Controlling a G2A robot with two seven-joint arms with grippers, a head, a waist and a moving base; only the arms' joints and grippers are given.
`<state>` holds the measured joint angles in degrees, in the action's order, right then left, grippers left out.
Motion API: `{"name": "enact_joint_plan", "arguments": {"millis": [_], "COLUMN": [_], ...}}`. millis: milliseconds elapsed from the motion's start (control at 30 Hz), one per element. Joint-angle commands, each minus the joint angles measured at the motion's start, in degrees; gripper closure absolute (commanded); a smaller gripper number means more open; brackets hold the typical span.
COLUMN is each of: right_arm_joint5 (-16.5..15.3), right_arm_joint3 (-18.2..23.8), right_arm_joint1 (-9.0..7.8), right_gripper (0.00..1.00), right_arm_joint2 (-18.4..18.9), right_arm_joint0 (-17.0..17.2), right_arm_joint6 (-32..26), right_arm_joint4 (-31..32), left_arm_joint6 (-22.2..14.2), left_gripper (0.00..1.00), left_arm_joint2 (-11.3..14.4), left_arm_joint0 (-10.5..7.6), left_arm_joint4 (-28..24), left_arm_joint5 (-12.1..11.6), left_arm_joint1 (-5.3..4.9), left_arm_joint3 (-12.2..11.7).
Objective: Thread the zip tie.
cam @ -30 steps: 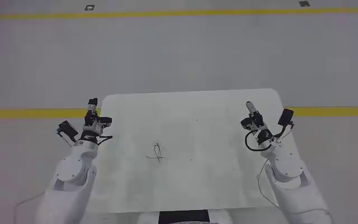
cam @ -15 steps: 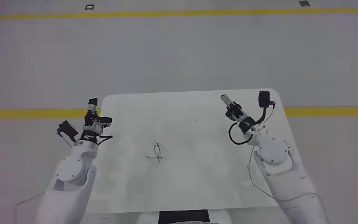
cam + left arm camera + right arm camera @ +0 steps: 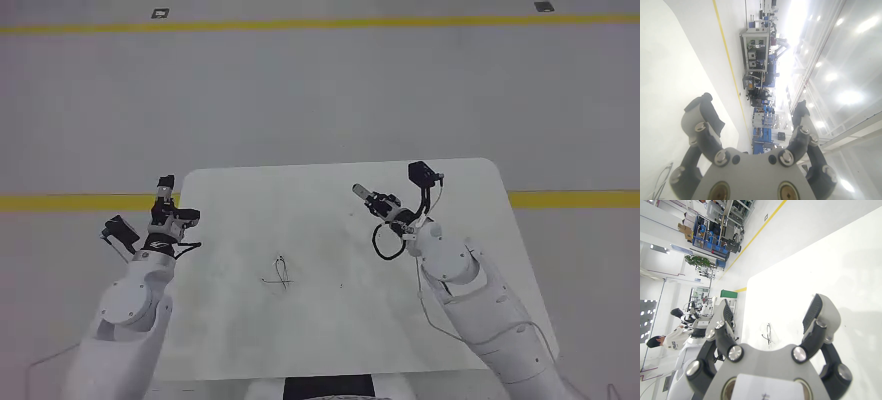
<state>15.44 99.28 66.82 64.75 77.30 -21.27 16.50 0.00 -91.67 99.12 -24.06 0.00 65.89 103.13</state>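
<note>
My right gripper (image 3: pixel 770 300) is spread open and empty over the far half of the table (image 3: pixel 330 330), my left gripper (image 3: pixel 753 101) gapes just off its left edge, and the zip tie (image 3: pixel 281 272) lies near the middle, its loops plainer from the right wrist than from above.

The top camera looks steeply down on the white table (image 3: pixel 330 330) from above its near edge, while close-set wrist cameras peer past the left gripper (image 3: pixel 753 101) from beside the table's left edge and past the right gripper (image 3: pixel 770 300) from above the table, all three catching the zip tie (image 3: pixel 281 272).
</note>
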Motion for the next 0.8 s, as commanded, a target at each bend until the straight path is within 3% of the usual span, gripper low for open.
{"name": "enact_joint_plan", "arguments": {"millis": [0, 267, 400, 600, 667, 767], "right_arm_joint5": [0.0, -0.7, -0.5, 1.1, 1.4, -2.9], "right_arm_joint3": [0.0, 0.8, -3.4, -11.1, -13.1, -14.7], "right_arm_joint1": [0.00, -0.01, 1.03, 4.59, 5.73, 6.86], "right_gripper": [0.00, 0.00, 0.00, 0.00, 0.00, 0.00], "right_arm_joint2": [0.0, -0.9, -8.4, -20.4, -23.4, -26.7], "right_arm_joint0": [0.0, -0.9, -10.7, -21.5, -23.5, -25.0], "right_arm_joint6": [0.0, -1.1, -8.5, -11.6, -11.5, -13.6], "right_arm_joint4": [0.0, 1.8, 11.2, 17.3, 18.7, 18.9], "left_arm_joint6": [0.0, 0.0, 0.0, 0.0, 0.0, 0.0], "left_gripper": [0.00, 0.00, 0.00, 0.00, 0.00, 0.00], "left_arm_joint2": [0.0, 0.0, 0.0, 0.0, 0.0, 0.0], "left_arm_joint0": [0.00, 0.00, 0.00, 0.00, 0.00, 0.00], "left_arm_joint4": [0.0, 0.0, 0.0, 0.0, 0.0, 0.0], "left_arm_joint5": [0.0, 0.0, 0.0, 0.0, 0.0, 0.0], "left_arm_joint1": [0.00, 0.00, 0.00, 0.00, 0.00, 0.00], "left_arm_joint3": [0.0, 0.0, 0.0, 0.0, 0.0, 0.0]}}
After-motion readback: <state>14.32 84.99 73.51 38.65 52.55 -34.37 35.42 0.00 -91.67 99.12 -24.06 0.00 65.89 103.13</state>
